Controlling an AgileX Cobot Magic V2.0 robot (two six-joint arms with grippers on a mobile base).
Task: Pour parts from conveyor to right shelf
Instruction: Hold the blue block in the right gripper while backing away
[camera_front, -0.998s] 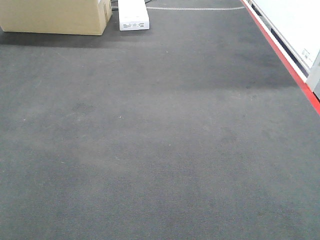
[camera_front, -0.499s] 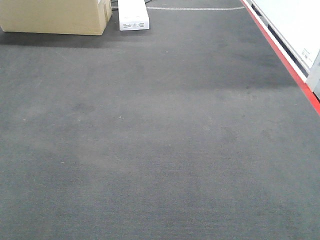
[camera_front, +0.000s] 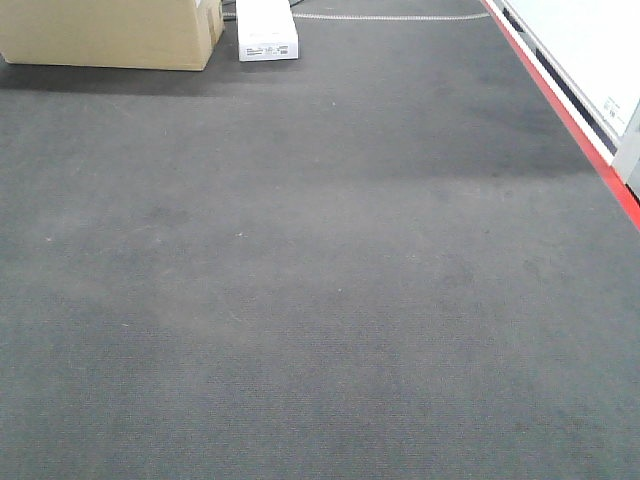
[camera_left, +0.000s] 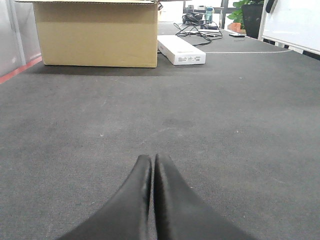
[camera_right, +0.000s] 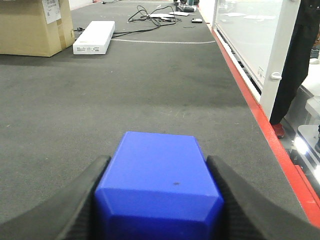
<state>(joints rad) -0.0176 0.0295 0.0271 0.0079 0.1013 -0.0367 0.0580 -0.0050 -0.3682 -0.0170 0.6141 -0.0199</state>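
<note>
In the right wrist view a bright blue block, the part (camera_right: 159, 185), fills the space between the two black fingers of my right gripper (camera_right: 159, 160), which is shut on its sides well above the conveyor (camera_right: 150, 85). No knob shows on the block from here. My left gripper (camera_left: 152, 160) is shut with nothing in it, above the same dark grey felt-like conveyor (camera_left: 225, 115). The front view shows the conveyor (camera_front: 320, 260) with its red stripe (camera_front: 560, 110) on the right; neither gripper appears there. The right shelf is out of view.
A large cardboard box (camera_front: 110, 35) and a flat white box (camera_front: 267, 30) stand at the far left end of the conveyor. Cables (camera_right: 150, 14) lie beyond them. A white-framed panel (camera_front: 590, 50) runs along the right edge, and a person's dark leg (camera_right: 300, 75) stands past it.
</note>
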